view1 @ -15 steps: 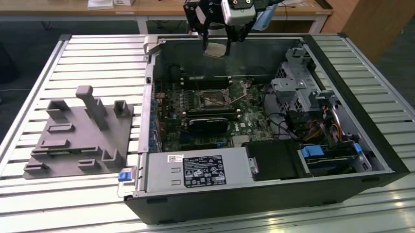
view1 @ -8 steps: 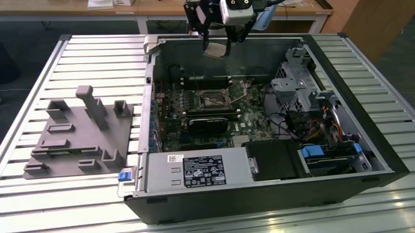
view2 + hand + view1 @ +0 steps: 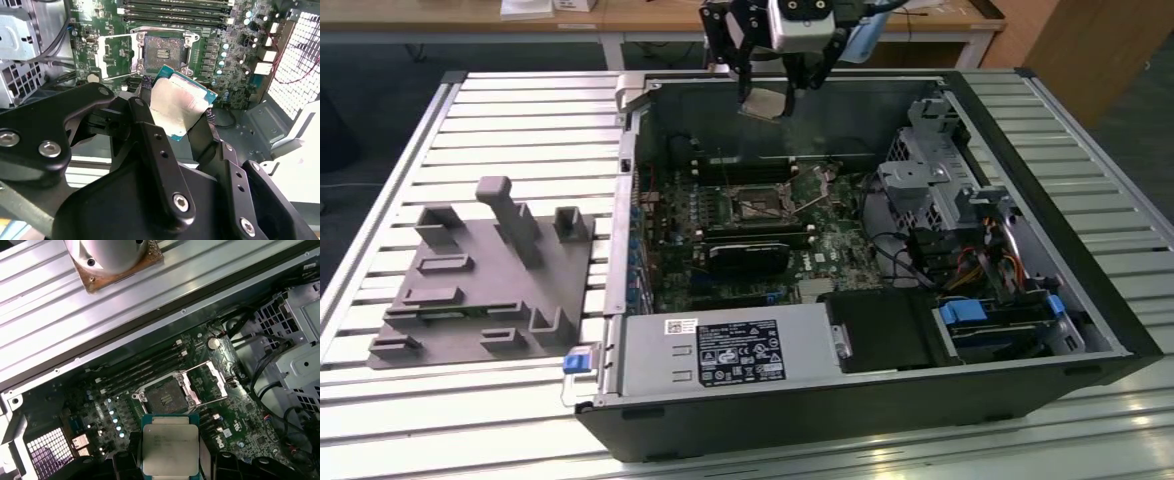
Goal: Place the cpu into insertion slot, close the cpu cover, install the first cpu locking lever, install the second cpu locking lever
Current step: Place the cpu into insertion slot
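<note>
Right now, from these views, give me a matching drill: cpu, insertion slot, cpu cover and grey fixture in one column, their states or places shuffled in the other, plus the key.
Column 1
1. cpu
2. insertion slot
3. cpu cover
4. grey fixture

Column 2
A. outside the computer case, on the slatted table
B. swung open beside the insertion slot
C. gripped in the end effector, not yet seated
D. empty and uncovered

Pairs: 1-C, 2-D, 3-B, 4-A
</note>
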Robot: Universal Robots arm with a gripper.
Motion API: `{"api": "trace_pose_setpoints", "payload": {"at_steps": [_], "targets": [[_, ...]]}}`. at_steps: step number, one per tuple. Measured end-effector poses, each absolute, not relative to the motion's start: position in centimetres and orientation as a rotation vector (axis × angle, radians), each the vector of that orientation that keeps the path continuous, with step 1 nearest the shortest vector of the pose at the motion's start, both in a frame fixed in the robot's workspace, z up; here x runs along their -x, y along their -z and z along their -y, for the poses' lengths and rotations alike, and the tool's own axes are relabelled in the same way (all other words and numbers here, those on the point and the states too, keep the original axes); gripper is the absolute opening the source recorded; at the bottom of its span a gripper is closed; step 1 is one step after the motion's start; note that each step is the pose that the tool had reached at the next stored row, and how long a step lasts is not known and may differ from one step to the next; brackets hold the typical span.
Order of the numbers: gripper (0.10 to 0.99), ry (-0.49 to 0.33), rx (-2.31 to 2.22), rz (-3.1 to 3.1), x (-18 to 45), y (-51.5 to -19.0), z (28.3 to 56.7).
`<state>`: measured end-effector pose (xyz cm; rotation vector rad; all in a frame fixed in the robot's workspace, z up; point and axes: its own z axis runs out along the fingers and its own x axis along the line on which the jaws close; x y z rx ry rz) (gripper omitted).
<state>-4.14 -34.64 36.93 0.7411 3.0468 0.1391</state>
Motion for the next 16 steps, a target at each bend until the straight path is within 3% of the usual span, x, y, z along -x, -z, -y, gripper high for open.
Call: {"api": "trace_pose_setpoints", "payload": {"at_steps": [16], "targets": [[0.541, -0.135, -0.927, -2.989, 4.14, -36.83, 34.64]]}}
